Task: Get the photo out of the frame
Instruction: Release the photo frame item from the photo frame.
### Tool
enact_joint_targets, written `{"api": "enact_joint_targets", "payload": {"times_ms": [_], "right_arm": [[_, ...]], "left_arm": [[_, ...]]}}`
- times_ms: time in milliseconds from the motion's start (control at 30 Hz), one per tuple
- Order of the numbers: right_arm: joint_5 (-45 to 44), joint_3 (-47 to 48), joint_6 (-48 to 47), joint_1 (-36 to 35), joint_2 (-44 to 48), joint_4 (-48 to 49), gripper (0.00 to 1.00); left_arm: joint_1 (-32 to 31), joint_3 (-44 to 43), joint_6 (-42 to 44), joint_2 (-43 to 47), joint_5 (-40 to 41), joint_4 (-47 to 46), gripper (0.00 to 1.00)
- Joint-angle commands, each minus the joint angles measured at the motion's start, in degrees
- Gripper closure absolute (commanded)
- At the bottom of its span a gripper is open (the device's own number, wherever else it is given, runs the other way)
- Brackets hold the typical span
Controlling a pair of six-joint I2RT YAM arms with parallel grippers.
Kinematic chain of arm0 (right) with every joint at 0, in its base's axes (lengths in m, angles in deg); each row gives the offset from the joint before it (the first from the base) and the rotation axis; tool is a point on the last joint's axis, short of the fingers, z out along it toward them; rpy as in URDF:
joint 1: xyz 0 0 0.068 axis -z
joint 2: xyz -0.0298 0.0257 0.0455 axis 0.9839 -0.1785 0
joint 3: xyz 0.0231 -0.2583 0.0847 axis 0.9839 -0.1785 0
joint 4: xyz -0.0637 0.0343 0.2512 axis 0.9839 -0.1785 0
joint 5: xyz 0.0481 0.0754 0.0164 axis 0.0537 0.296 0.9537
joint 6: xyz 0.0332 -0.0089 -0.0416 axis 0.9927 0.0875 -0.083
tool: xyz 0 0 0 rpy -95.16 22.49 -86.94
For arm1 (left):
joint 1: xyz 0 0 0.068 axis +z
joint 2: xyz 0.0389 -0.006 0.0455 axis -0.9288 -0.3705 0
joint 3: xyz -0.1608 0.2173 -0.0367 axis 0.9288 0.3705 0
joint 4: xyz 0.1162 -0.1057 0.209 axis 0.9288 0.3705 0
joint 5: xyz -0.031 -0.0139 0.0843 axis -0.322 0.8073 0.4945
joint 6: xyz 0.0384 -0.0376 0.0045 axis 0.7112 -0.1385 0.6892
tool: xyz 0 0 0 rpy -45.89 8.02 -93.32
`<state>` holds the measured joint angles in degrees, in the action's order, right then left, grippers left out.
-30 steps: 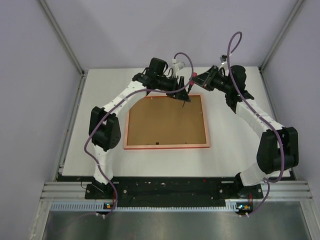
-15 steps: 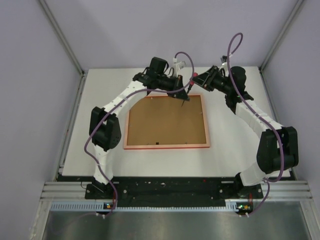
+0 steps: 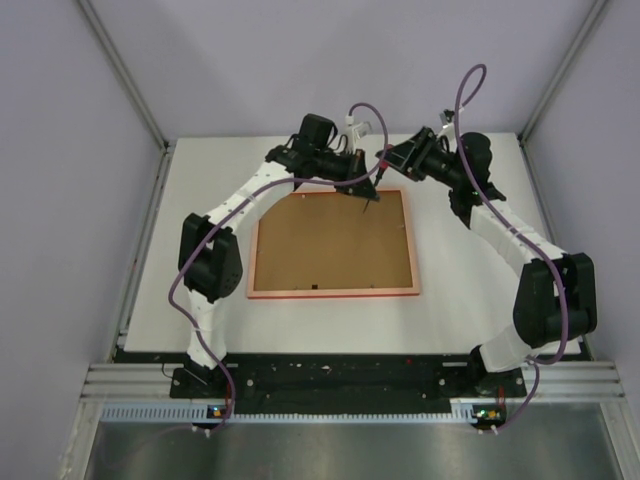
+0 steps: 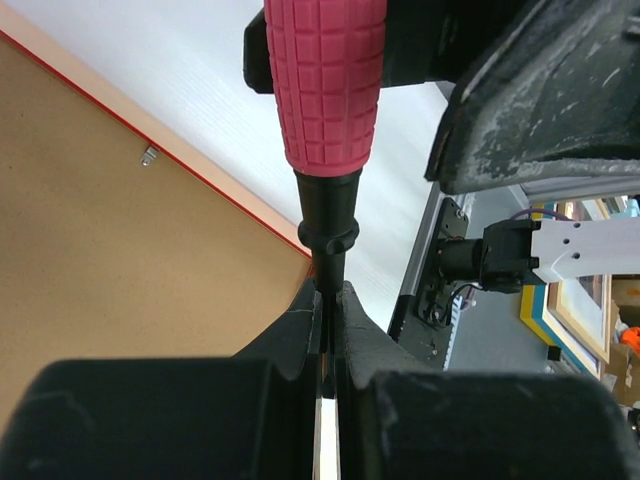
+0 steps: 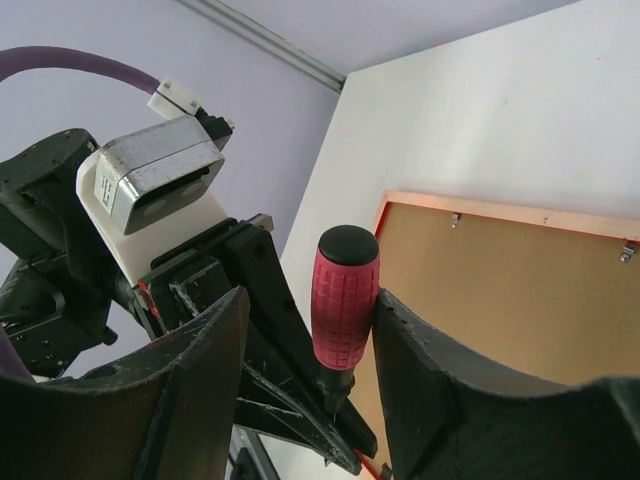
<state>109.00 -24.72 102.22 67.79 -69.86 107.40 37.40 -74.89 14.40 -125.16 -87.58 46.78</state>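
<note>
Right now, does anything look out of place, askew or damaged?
Nothing damaged or spilled; the frame lies back-up and square on the table. One oddity: the left gripper pinches the red-handled screwdriver by its thin black shaft, while its handle stands between the open jaws of the right gripper.

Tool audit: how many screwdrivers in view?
1. The red-handled screwdriver: shaft clamped in the left gripper jaws over the frame's far edge, handle between the right gripper's open jaws. None else seen.
</note>
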Motion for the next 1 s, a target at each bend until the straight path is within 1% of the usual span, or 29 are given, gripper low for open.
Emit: {"api": "enact_joint_targets", "payload": {"times_ms": [0, 167, 267, 600, 700, 900, 967], "right_arm": [[-0.48, 1.74, -0.15, -1.35, -0.81, 2.09, 0.48], [-0.92, 2.70, -0.51, -1.44, -2.65, 1.56, 0.46], [-1.19, 2.97, -0.42, -1.44, -3.09, 1.47, 0.46], [0.48, 3.32, 2.21, -1.35, -4.41, 3.58, 0.60], [1.01, 3.67, 2.57, -1.35, -4.68, 3.93, 0.59], [1.98, 4.55, 3.45, -1.35, -5.29, 4.46, 0.50], [1.98, 5.08, 3.62, -1.44, -5.73, 4.29, 0.50]], "left_arm": [[-0.88, 0.53, -0.83, 1.94, -2.25, -3.99, 1.00], [-1.49, 0.53, -0.92, 2.38, -3.31, -4.08, 1.00], [-1.58, 0.62, -1.00, 2.29, -3.40, -4.08, 1.00], [-2.28, 0.71, -1.18, 1.76, -3.40, -4.17, 1.00], [-2.37, 0.71, -0.83, 1.85, -3.05, -3.99, 1.00], [-2.63, 0.71, -0.48, 1.68, -3.04, -3.73, 1.00], [-2.99, 0.80, -0.30, 1.68, -3.13, -3.55, 1.00]]}}
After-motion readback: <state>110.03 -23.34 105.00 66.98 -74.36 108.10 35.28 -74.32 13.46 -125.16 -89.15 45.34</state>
